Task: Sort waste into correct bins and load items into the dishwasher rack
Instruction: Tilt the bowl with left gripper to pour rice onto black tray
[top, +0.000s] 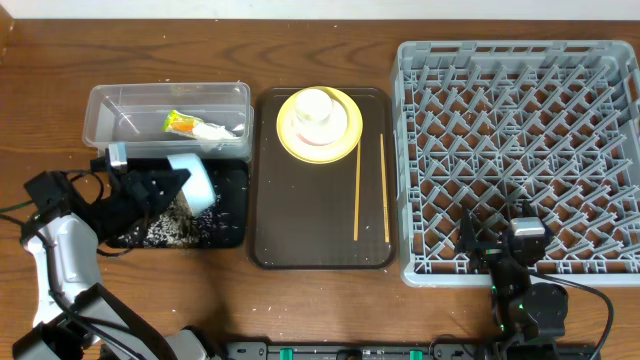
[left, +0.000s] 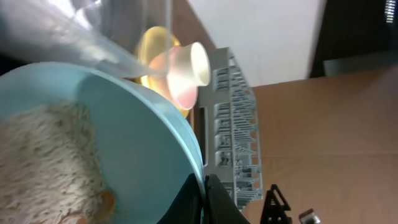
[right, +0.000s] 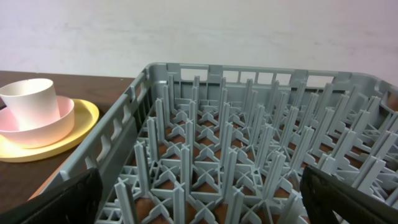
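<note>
The light blue bowl (top: 193, 181) is tipped on its side over the black tray bin (top: 232, 200), where rice grains (top: 165, 233) lie scattered. My left gripper (top: 160, 186) is shut on its rim. In the left wrist view the fingers (left: 214, 202) pinch the bowl (left: 130, 124), and rice (left: 43, 155) still clings inside. The clear tub bin (top: 110, 105) holds the snack wrapper (top: 181, 123) and the white wrapper (top: 216, 130). The yellow plate (top: 345, 140) carries the pink bowl (right: 50, 127) and white cup (top: 315, 104). Two chopsticks (top: 357, 190) lie beside it. My right gripper (top: 500, 242) hangs open over the dishwasher rack (top: 520, 140).
The plate stack and chopsticks rest on a dark brown serving tray (top: 300, 220) between the bins and the rack. The rack's upright pegs (right: 217, 143) fill the right wrist view. Bare wooden tabletop (top: 330, 310) runs along the front edge.
</note>
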